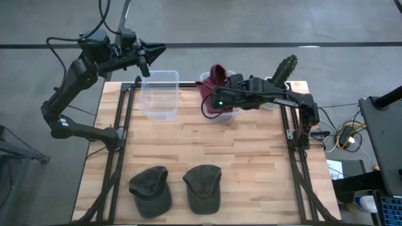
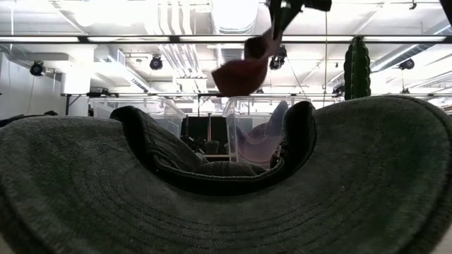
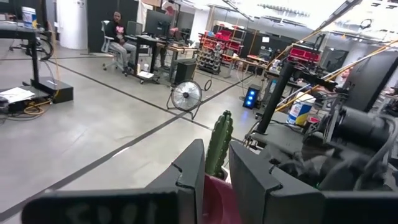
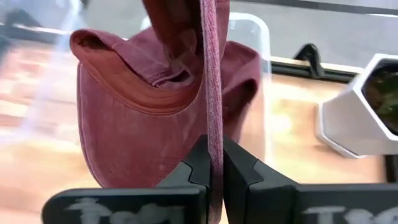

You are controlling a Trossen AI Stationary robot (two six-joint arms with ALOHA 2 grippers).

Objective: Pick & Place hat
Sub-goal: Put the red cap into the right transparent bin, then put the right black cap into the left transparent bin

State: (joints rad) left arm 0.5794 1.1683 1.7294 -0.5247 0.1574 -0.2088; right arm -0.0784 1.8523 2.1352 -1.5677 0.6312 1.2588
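Observation:
A maroon hat [image 1: 217, 76] hangs from my right gripper [image 1: 218, 94] above a clear bin [image 1: 227, 118] at the table's far middle. In the low view the maroon hat [image 2: 242, 72] dangles in the air under the gripper [image 2: 282, 14]. Two grey-green hats [image 1: 151, 189] [image 1: 203, 187] lie flat near the table's near edge, and they fill the low view [image 2: 226, 204]. My left gripper [image 1: 147, 55] waits raised past the table's far left corner, slightly open and holding nothing [image 3: 216, 180]. My right gripper pinches a thin edge of the maroon hat's fabric [image 4: 213, 134] between its two fingers, the cloth seen edge-on running straight out from them. The hat is lifted clear and hangs below the fingers, its brim [image 4: 112, 68] curling to one side.
A second clear bin [image 1: 159, 94] stands at the far left of the table, below the left gripper. A cactus in a white pot [image 1: 284, 70] sits at the far right, close to the right arm. Bare wood lies between the bins and the two near hats.

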